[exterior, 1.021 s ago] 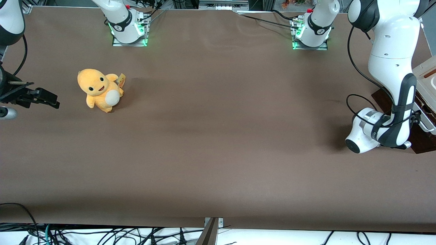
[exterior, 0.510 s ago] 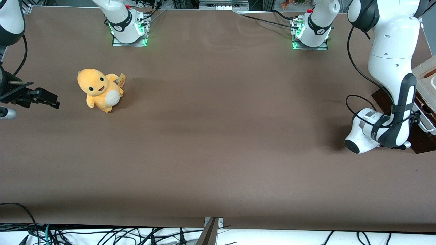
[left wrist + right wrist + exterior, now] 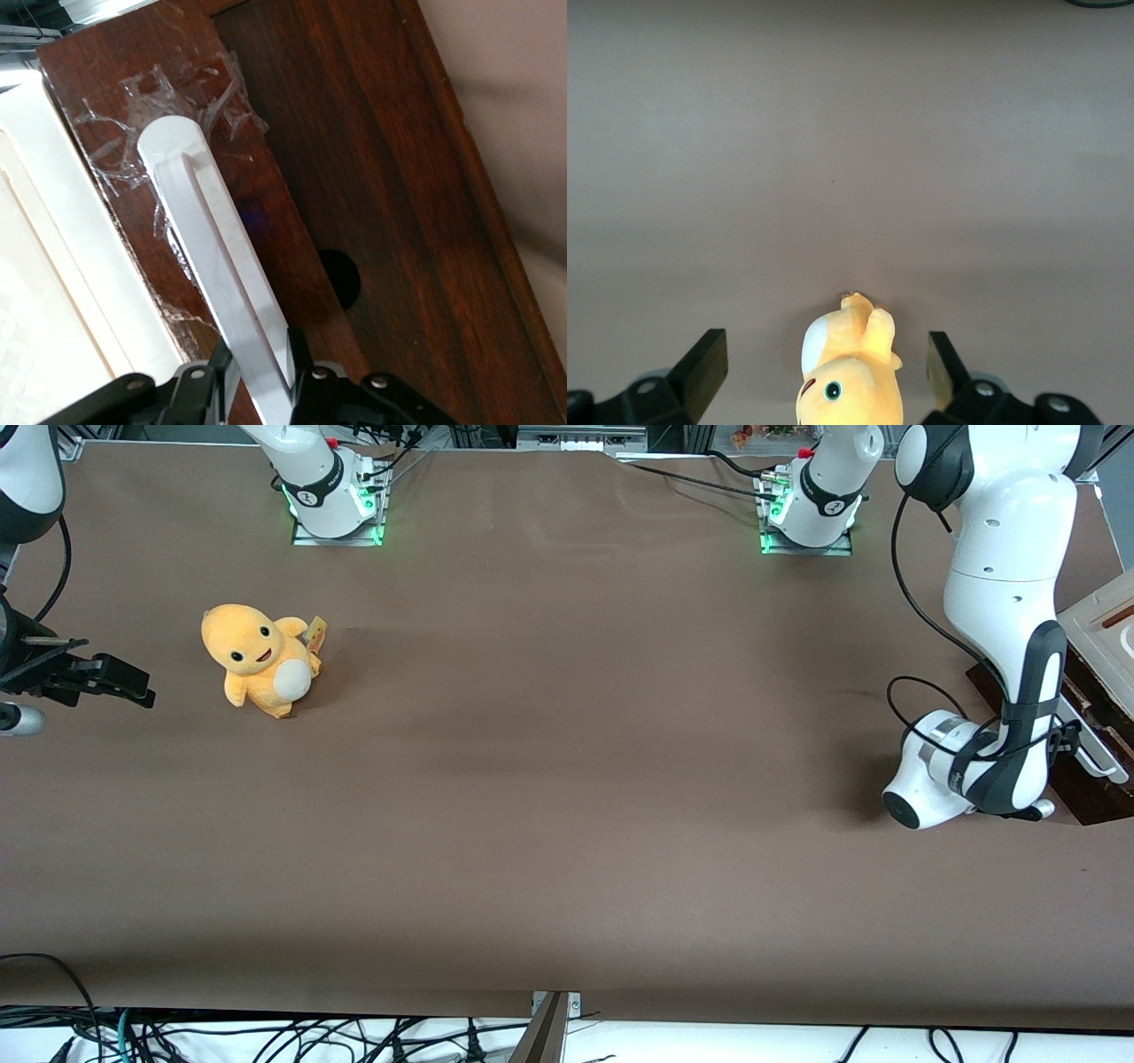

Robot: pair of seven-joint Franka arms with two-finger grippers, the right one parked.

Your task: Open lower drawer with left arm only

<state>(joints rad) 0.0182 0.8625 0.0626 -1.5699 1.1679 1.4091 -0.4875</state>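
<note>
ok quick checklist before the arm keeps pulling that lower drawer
1. Grip: the gripper has its jaws clamped on the white handle: ok.
2. Grip spot: the jaws sit near one end of the bar, not its middle: not ok.
3. Lower drawer moving: it has slid out a little since a second ago: ok.
4. Pull path: brown table in front of the drawer shows nothing in the way: ok.
5. Plush toy: lies toward the parked arm's end: ok.

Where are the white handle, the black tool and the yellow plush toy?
white handle [image 3: 213,239]: left wrist view, middle of the bar.
tool [image 3: 257,381]: left wrist view, between its fingertips, clamped on the handle.
yellow plush toy [image 3: 261,660]: front view, its body.
</note>
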